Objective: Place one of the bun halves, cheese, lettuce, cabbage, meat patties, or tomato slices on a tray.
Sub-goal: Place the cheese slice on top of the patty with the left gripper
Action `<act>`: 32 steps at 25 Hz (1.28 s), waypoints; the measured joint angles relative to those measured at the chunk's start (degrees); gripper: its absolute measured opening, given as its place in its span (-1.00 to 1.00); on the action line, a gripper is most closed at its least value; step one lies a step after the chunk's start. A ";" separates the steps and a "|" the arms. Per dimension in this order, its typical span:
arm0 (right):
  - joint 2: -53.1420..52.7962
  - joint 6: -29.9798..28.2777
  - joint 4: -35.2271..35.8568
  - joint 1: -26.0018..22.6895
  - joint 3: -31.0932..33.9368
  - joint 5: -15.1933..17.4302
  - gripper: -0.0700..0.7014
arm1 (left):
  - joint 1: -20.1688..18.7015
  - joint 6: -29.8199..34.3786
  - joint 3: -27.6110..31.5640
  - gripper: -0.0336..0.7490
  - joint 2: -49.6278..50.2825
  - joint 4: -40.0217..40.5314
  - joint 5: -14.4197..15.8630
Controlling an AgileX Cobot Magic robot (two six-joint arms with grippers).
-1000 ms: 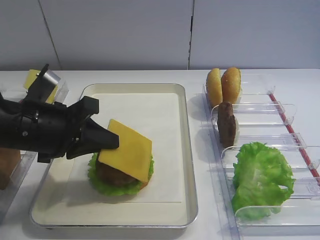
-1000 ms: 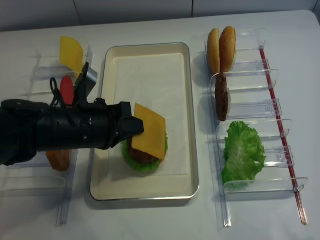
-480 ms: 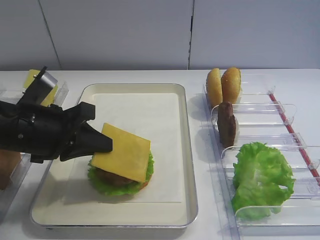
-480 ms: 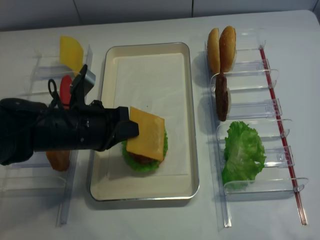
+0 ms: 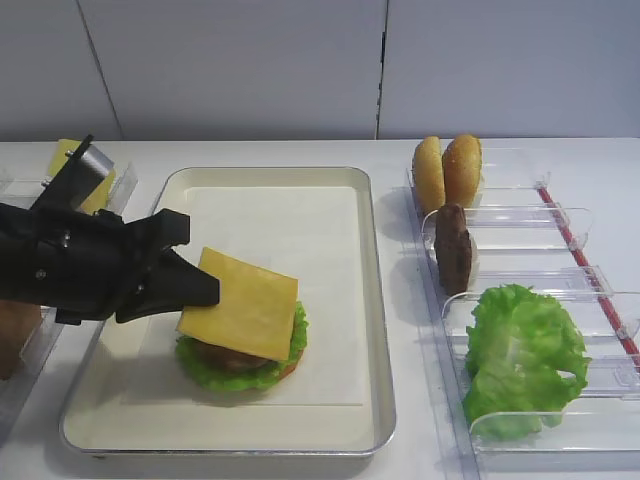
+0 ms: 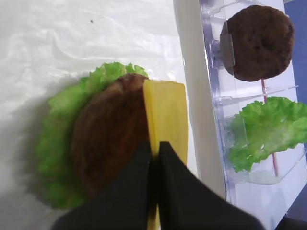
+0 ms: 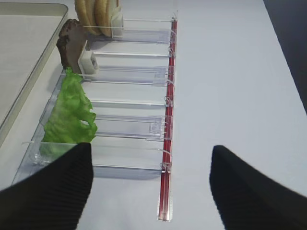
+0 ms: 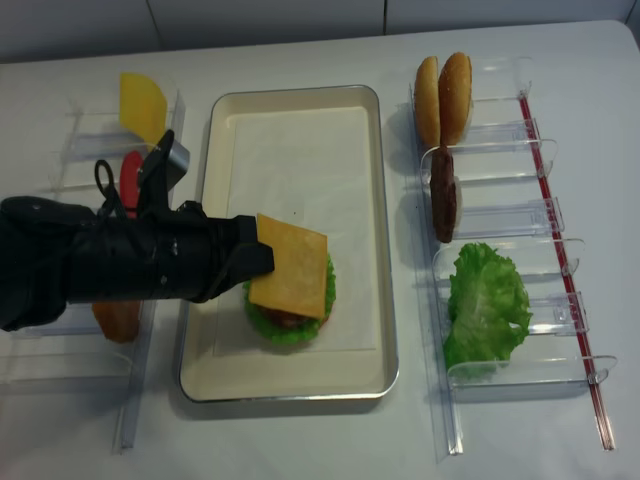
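My left gripper (image 5: 205,292) (image 8: 262,258) (image 6: 154,146) is shut on one edge of the cheese (image 5: 245,315) (image 8: 292,278) (image 6: 168,115), a golden square slice. The slice lies slightly tilted over a meat patty (image 6: 110,139) stacked on lettuce (image 5: 230,375) (image 6: 57,158). I cannot tell whether it touches the patty. The stack sits in the near half of the paper-lined tray (image 5: 280,220) (image 8: 300,150). My right gripper (image 7: 151,191) stands open and empty above the table, at the near end of the right-hand rack; the two high views do not show it.
Clear racks on the right hold two bun halves (image 5: 447,170), a patty (image 5: 455,248) and a lettuce leaf (image 5: 520,355). Racks on the left hold a paler yellow slice (image 8: 142,105), a tomato slice (image 8: 132,178) and a bun half (image 8: 118,320), partly behind my left arm.
My left gripper has drawn back to the left and come down with the cheese. The slice now lies flatter and closer over the patty.
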 joint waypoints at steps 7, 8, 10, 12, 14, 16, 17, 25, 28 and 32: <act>0.00 0.00 0.00 0.00 0.00 0.00 0.59 | 0.00 1.73 0.00 -0.81 0.00 0.35 0.09; 0.00 0.00 0.00 0.00 0.00 0.00 0.59 | 0.00 2.00 0.00 -0.75 0.00 0.45 0.09; 0.00 0.00 0.00 0.00 0.00 0.00 0.59 | 0.00 2.63 0.00 -0.58 0.00 0.45 0.09; 0.00 0.00 0.00 0.00 0.00 0.00 0.59 | 0.00 3.03 0.00 -0.37 0.00 0.45 0.09; 0.00 0.00 0.00 0.00 0.00 0.00 0.59 | 0.00 3.30 0.00 -0.12 0.00 0.45 0.23; 0.00 0.00 0.00 0.00 0.00 0.00 0.59 | 0.00 3.77 0.00 0.08 0.00 0.45 0.23; 0.00 0.00 0.00 0.00 0.00 0.00 0.59 | 0.00 4.13 0.00 0.16 0.00 0.45 0.23; 0.00 0.00 0.00 0.00 0.00 0.00 0.59 | 0.00 5.37 0.00 0.27 0.00 0.45 0.23; 0.00 0.00 0.00 0.00 0.00 0.00 0.59 | 0.00 5.85 -0.51 0.27 0.00 1.47 0.23; 0.00 0.00 0.00 0.00 0.00 0.00 0.59 | 0.00 5.94 -2.36 0.27 0.00 2.91 0.23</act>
